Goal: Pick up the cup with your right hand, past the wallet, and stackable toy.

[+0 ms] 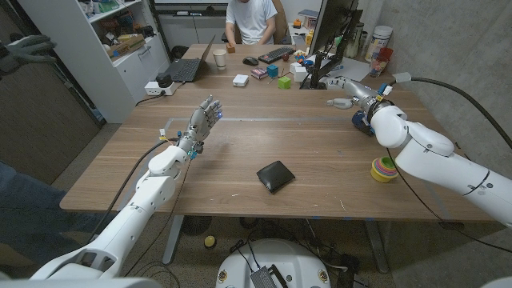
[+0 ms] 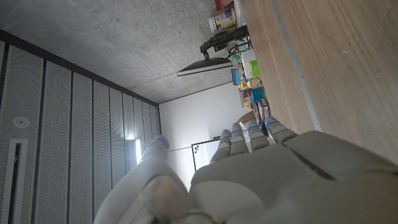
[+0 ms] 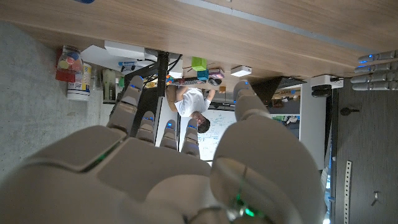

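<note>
Three views: head, left wrist and right wrist.
Head view, table: a wooden table (image 1: pixel 240 144) carries the things, with a person (image 1: pixel 252 20) seated at its far end.
Head view, wallet: a black wallet (image 1: pixel 275 176) lies flat near the table's front middle.
Head view, stackable toy: a ringed stackable toy (image 1: pixel 384 169) in yellow, green and pink stands at the right edge, just beside the right forearm.
Head view, cup: a paper cup (image 1: pixel 220 58) stands at the far end by a laptop (image 1: pixel 192 66), well apart from both hands.
Head view, left hand: the left hand (image 1: pixel 206 120) is raised above the table's left part, fingers apart and pointing up, holding nothing.
Head view, right hand: the right hand (image 1: pixel 342 86) reaches over the far right part of the table, fingers stretched out and empty.
Left wrist view: the left hand (image 2: pixel 261 180) shows its palm side, fingers (image 2: pixel 249 134) spread and empty.
Right wrist view: the right hand (image 3: pixel 174 174) shows its palm side, fingers (image 3: pixel 130 102) apart with nothing between them; the left hand's fingertips (image 3: pixel 373 62) show at the edge.
</note>
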`<state>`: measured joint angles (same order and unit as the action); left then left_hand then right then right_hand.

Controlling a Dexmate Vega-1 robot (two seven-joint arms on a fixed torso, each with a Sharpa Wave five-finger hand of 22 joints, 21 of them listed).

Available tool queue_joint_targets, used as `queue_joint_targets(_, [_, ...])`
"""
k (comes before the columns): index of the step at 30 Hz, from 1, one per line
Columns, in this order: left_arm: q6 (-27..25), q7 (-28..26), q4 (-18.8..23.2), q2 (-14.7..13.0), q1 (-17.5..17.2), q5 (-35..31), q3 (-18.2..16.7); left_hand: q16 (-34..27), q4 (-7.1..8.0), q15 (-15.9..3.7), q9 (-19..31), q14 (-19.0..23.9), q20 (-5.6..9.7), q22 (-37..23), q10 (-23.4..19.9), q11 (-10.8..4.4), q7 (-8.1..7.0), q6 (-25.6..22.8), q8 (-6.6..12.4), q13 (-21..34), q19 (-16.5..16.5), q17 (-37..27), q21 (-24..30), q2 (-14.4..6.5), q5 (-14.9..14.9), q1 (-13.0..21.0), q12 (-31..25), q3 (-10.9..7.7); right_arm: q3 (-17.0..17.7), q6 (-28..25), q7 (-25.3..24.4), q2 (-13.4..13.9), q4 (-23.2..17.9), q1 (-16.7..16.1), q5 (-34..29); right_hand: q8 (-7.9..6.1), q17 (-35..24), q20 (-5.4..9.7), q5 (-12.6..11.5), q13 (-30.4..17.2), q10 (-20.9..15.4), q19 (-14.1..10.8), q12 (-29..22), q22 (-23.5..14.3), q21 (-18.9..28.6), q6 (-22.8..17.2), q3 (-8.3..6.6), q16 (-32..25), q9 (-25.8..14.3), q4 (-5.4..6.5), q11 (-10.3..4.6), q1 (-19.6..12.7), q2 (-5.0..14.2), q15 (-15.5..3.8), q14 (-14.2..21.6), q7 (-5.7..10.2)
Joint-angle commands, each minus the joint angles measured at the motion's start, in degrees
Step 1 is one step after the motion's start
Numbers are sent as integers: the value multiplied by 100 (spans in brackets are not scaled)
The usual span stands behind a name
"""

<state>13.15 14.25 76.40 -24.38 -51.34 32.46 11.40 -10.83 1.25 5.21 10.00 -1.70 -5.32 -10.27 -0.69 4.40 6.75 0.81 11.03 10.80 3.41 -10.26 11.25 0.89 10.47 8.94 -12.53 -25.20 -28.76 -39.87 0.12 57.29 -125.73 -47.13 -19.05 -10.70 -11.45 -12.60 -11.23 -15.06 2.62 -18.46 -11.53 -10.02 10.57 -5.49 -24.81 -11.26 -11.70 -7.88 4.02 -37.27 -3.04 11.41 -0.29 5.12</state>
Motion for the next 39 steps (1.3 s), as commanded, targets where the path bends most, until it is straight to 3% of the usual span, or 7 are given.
queue_joint_targets(1, [-100, -86, 150, -28, -8, -34, 33, -44, -23, 12, 12, 42, -33, -17, -18, 21, 83, -29, 24, 19, -22, -26, 39, -77, -7, 1, -27, -10, -778, -1056, 1049, -33, -108, 752, -1144, 36, -8, 1, 44, -17, 95, -228, 5, -50, 114, 161, 68, -80, 12, 36, 116, 141, -40, 85, 71, 6])
queue_joint_targets(4, [-123, -108, 174, -43, -17, -34, 29, -51, -28, 17, 13, 69, -65, -17, -56, 29, 89, -61, 31, 20, -22, -26, 39, -82, -8, -4, -38, -9, -924, -1258, 1283, -117, -93, 891, -1352, 51, -6, 0, 96, -16, 125, -380, -8, -55, 163, 296, 153, -91, 26, 76, 115, 275, -106, 95, 104, -17])
queue_joint_targets(6, [-153, -134, 201, -57, -32, -33, 24, -68, -36, 23, 13, 131, 8, -17, -91, 49, 97, -106, 38, 20, -70, -26, 56, -88, -9, -11, -45, -7, -1055, -1416, 1470, -180, -55, 1013, -1509, 70, -5, -1, 117, -16, 147, -508, -19, -52, 190, 483, 232, -92, 37, 106, 143, 394, -165, 93, 112, -37])
queue_joint_targets(13, [-227, -145, 225, -68, -49, -14, 41, -70, -48, 29, 14, 166, 68, -16, -139, 61, 113, -154, 43, 20, -109, -25, 67, -95, -11, -19, -54, -4, -1440, -1682, 2038, -318, 120, 1380, -1980, 58, -6, 1, 115, -16, 115, -616, -46, -50, 211, 567, 301, -113, 45, 125, 219, 490, -227, 93, 171, -47])
queue_joint_targets(24, [-324, -136, 300, -165, 0, -103, 105, -73, -62, 23, 15, 215, -22, -16, -213, 60, 111, -233, 51, 21, -108, -26, 60, -108, -12, -34, -69, -1, -1522, -1649, 2637, -471, 401, 1607, -2081, 35, -18, -6, 37, -13, 143, -810, -64, -36, 209, 773, 533, -122, 54, 157, 432, 767, -476, 99, 219, -242])
queue_joint_targets(30, [-355, -57, 295, -196, 37, -94, 132, -76, -67, 40, 16, 243, -55, -17, -219, 63, 114, -268, 54, 21, -112, -26, 60, -112, -13, -44, -64, 3, -1536, -1606, 2756, -575, 616, 1711, -2072, 10, -23, -2, -42, 0, 28, -949, -116, -32, 205, 840, 708, -174, 63, 194, 484, 972, -601, 91, 395, -49])
queue_joint_targets(39, [-405, -13, 294, -242, -9, -61, 117, -73, -75, 77, 17, 265, -89, -18, -220, 104, 148, -272, 38, 22, -128, -28, 63, -119, -14, -61, -53, 8, -1890, -1720, 3159, -685, 878, 2077, -2600, -3, -16, -1, -128, 27, 133, -1088, -63, -29, 206, 919, 869, -183, 68, 202, 607, 1108, -677, 95, 488, -129])
